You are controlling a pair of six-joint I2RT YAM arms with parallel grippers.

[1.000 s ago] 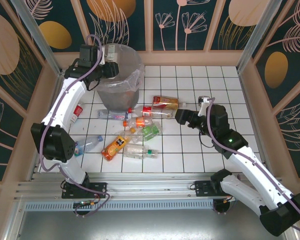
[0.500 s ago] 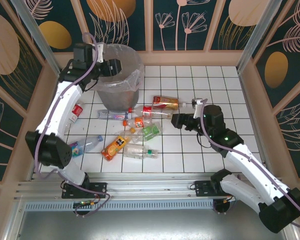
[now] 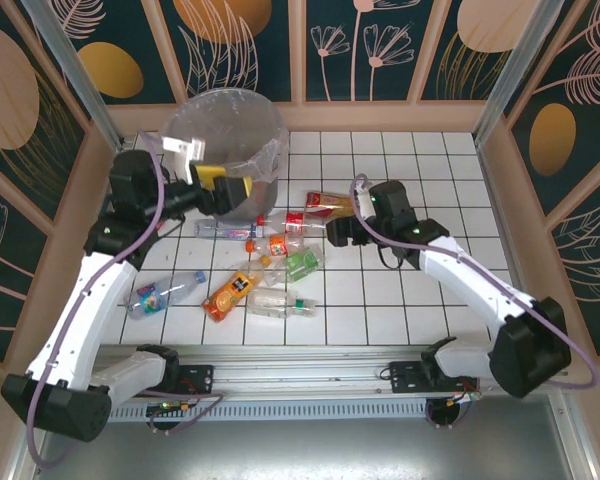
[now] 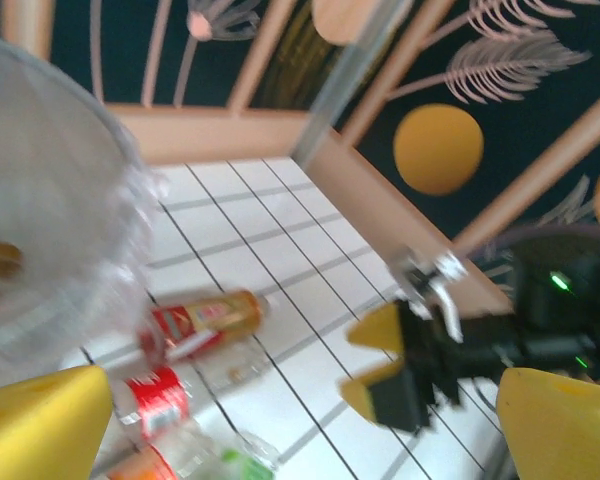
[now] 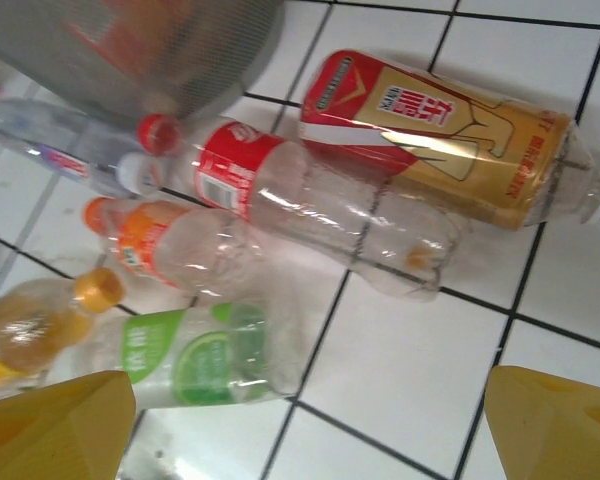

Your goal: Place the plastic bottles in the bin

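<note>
The grey bin, lined with a clear bag, stands at the back left. Several plastic bottles lie in front of it: a brown-and-red one, a red-labelled one, an orange-labelled one, a green-labelled one and an orange juice one. My left gripper hangs open and empty at the bin's near side. My right gripper is open just right of the pile, above the brown-and-red bottle and the end of the red-labelled bottle, touching neither. The left wrist view, blurred, shows the bin and the brown bottle.
A blue-labelled bottle lies near the left arm, and a clear one with a green cap lies toward the front. Wooden walls enclose the white tiled table. The right half holds bare tiles.
My left gripper has swung back from over the bin's rim to its near side. My right gripper has moved left and farther in, up to the bottle pile.
</note>
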